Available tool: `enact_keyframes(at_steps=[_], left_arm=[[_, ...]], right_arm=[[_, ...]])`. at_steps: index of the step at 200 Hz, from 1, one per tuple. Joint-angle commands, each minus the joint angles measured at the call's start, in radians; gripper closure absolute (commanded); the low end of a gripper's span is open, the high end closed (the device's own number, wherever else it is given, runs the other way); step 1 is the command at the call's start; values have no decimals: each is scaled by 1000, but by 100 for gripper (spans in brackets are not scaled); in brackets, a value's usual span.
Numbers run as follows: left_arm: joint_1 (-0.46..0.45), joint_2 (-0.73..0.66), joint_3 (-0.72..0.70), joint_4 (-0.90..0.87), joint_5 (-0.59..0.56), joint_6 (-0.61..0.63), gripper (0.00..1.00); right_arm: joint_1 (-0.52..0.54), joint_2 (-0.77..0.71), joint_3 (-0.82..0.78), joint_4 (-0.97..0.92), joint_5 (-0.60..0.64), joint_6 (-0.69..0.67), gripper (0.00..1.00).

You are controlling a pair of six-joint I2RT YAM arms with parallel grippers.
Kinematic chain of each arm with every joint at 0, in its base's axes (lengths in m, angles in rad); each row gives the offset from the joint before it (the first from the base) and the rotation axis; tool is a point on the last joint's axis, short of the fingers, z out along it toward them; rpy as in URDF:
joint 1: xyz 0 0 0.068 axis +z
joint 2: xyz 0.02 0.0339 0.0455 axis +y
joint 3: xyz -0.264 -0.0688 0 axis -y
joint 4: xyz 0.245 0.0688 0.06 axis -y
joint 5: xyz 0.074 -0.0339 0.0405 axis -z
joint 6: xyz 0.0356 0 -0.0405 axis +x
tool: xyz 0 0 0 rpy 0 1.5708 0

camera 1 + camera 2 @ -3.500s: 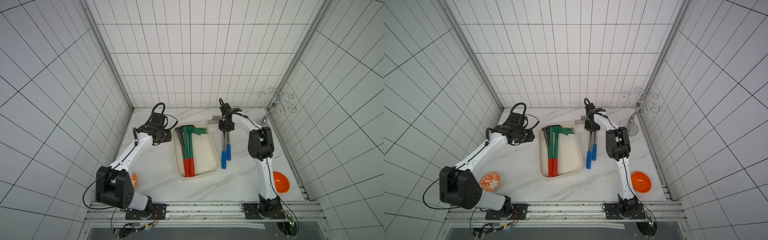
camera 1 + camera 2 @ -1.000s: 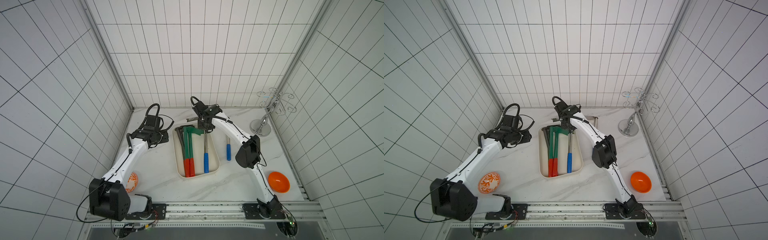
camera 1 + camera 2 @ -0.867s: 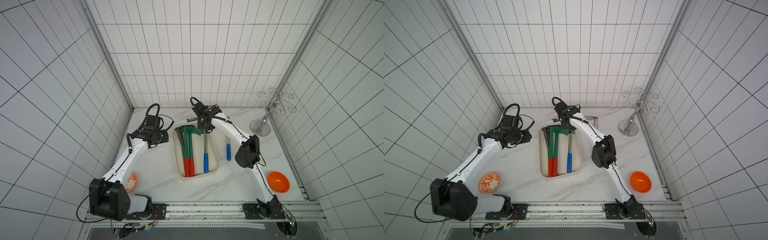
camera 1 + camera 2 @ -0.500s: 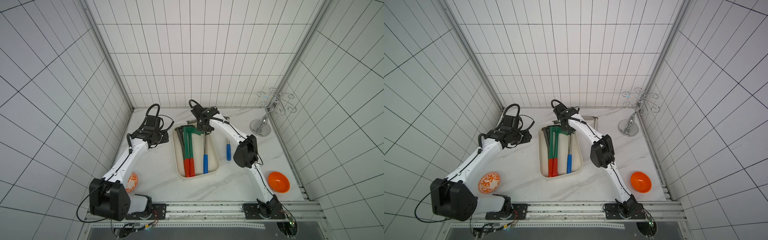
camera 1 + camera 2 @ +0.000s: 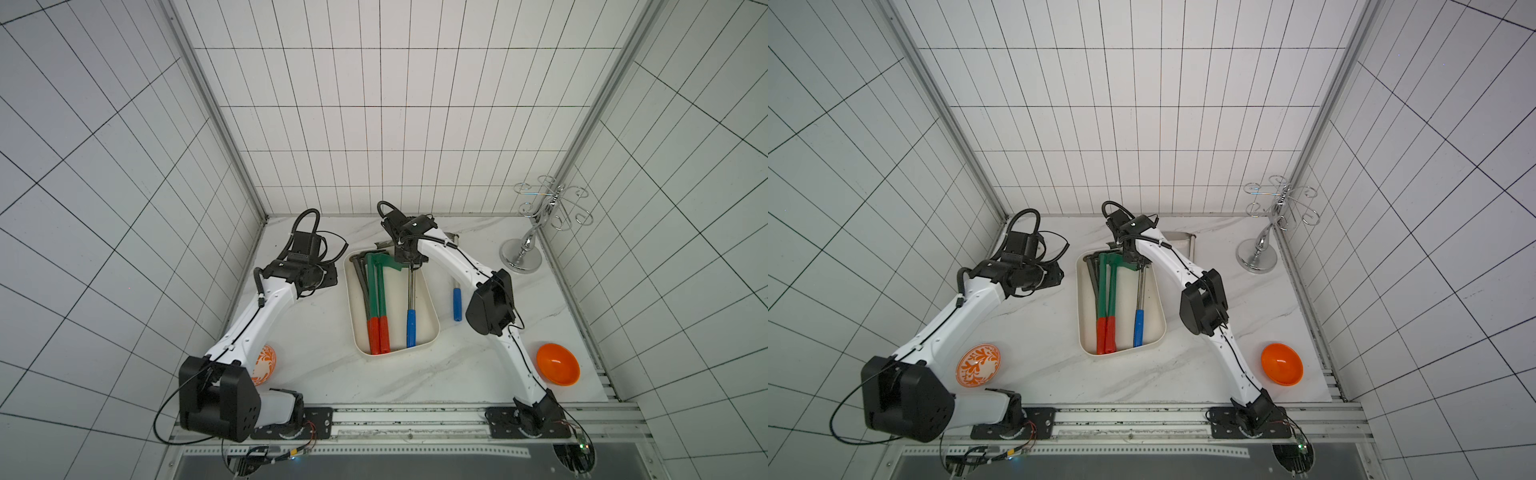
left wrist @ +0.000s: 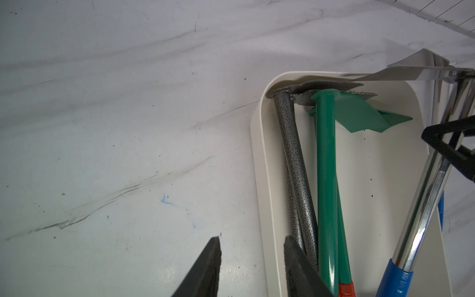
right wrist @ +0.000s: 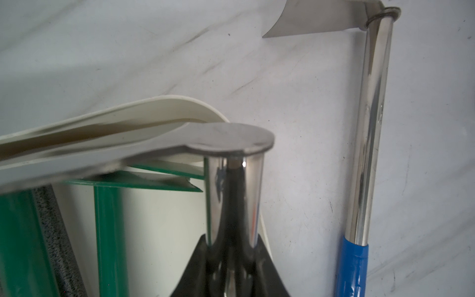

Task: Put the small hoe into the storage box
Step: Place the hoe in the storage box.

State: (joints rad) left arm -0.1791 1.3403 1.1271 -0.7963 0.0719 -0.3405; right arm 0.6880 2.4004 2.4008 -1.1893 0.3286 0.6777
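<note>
The storage box (image 5: 432, 305) (image 5: 1160, 316) is a cream tray at the table's middle, holding grey hoes and green hoes with red handles (image 5: 378, 291). My right gripper (image 5: 409, 261) (image 5: 1138, 264) (image 7: 230, 246) is shut on the chrome shaft of the small hoe (image 5: 410, 299) (image 7: 232, 138). Its blue handle (image 5: 1138, 328) lies inside the box and its blade reaches over the far rim (image 6: 411, 73). My left gripper (image 5: 328, 276) (image 6: 252, 241) stands open and empty beside the box's left wall (image 6: 259, 144).
A second chrome hoe with a blue handle (image 5: 457, 303) (image 7: 367, 128) lies on the table right of the box. An orange bowl (image 5: 557, 369) sits front right, a patterned bowl (image 5: 978, 365) front left, and a chrome rack (image 5: 528, 245) back right.
My right gripper carried the small hoe from the table on the right into the box. Over the last second it shifted only slightly left. The left arm barely moved.
</note>
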Motion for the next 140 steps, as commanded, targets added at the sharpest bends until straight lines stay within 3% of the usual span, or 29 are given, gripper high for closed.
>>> enact_keyframes(at_steps=[1,140], left_arm=[[6,-7,-9,21,0,2,57],[9,72,-52,132,56,-17,57]], right_arm=[[12,24,124,-53,28,22,100],[50,96,136,-54,69,19,100]])
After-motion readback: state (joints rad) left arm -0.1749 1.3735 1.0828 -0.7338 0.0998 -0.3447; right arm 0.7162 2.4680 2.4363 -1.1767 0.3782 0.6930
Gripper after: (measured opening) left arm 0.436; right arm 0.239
